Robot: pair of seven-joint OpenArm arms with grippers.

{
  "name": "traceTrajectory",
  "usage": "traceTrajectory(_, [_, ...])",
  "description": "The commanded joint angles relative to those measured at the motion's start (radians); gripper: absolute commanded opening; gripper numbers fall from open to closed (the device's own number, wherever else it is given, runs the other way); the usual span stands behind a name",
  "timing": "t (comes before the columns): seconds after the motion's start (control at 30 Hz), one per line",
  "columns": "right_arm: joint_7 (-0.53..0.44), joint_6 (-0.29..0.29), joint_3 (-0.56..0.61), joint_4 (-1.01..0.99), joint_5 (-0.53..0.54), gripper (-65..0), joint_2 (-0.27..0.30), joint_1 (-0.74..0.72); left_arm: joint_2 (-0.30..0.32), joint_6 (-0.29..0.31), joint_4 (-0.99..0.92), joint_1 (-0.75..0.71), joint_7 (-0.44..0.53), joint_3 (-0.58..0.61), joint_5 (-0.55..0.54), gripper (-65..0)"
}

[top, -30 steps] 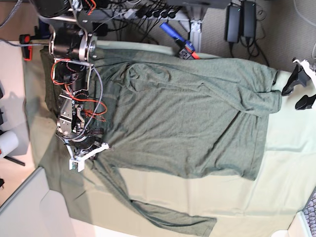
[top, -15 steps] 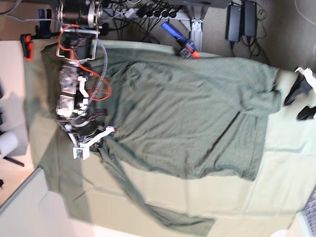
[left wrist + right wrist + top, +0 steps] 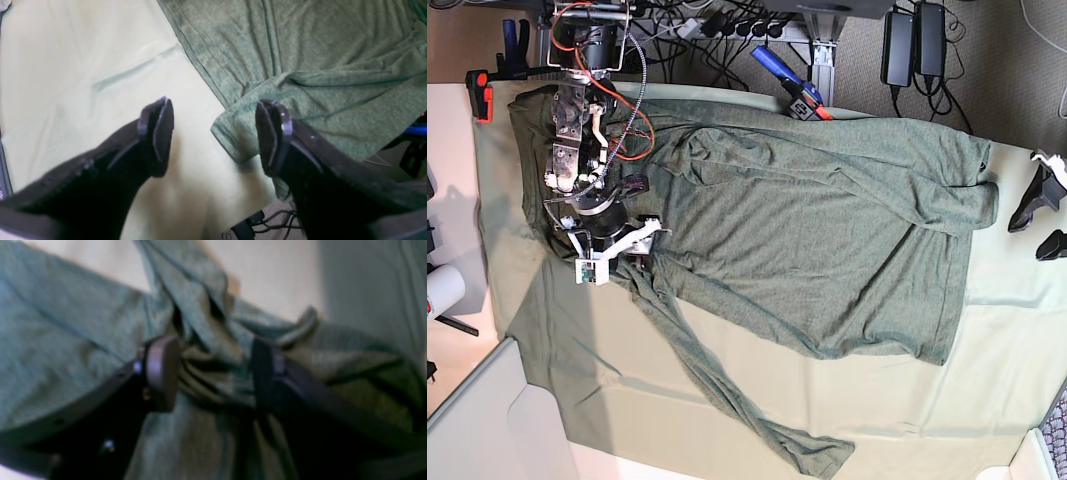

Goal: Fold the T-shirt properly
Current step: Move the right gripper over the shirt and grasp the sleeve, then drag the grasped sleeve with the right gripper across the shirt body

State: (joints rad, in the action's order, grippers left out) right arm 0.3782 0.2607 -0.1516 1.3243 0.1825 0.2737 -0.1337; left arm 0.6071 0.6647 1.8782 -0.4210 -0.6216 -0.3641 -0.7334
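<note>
Base view: the T-shirt (image 3: 827, 240) is spread across the middle of the tabletop (image 3: 1007, 330), dark olive on the pale green cloth, one long strip of it trailing off toward 6 o'clock.
Right claw: my right claw (image 3: 617, 262) sits at 9 o'clock in that view, on the shirt's edge.
Right wrist view: blurry, but a bunched, twisted fold of the T-shirt (image 3: 213, 373) runs between my right claw's (image 3: 213, 373) two fingers (image 3: 161, 371); I'm not pinching that gather, the fingers are opening, and the fabric hangs in ridges above and below the gather.
Left claw: out at 3 o'clock in the base view, my left claw (image 3: 1037, 215) is just off the shirt's corner.
Left wrist view: my left claw (image 3: 213, 133) is spread wide with nothing in it; a rounded hem corner of the T-shirt (image 3: 300, 66) lies under the gap, toward the finger at 3 o'clock, bare pale cloth on the other side.
Background: cables and power bricks (image 3: 917, 40) at 12 o'clock, beyond the tabletop edge.
</note>
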Motion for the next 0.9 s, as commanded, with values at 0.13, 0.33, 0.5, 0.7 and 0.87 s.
traceTrajectory(0.13, [-0.046, -0.003, -0.008, 0.042, 0.008, -30.3, -0.036, -0.113, 0.023, -0.006, 0.014, -0.004, 0.014, -0.01, -0.01, -23.4])
traceTrajectory(0.33, [-0.153, -0.003, 0.012, -0.132, -0.138, -30.3, -0.13, -0.29, 0.025, -0.006, 0.014, -0.014, 0.012, -0.01, -0.011, -23.4])
traceTrajectory(0.5, [-0.32, -0.026, 0.084, -0.473, -0.307, -30.3, -0.142, -0.438, 0.025, -0.006, 0.014, -0.029, 0.012, -0.01, -0.017, -23.4])
traceTrajectory(0.7, [-0.413, -0.154, 0.178, -0.743, -0.408, -30.3, -0.142, -0.52, 0.025, -0.006, 0.014, -0.028, 0.012, -0.01, -0.027, -23.4])
traceTrajectory(0.87, [-0.413, -0.153, 0.204, -0.732, -0.411, -51.6, -0.143, -0.517, 0.025, -0.006, 0.014, -0.028, 0.016, -0.01, -0.04, -23.4])
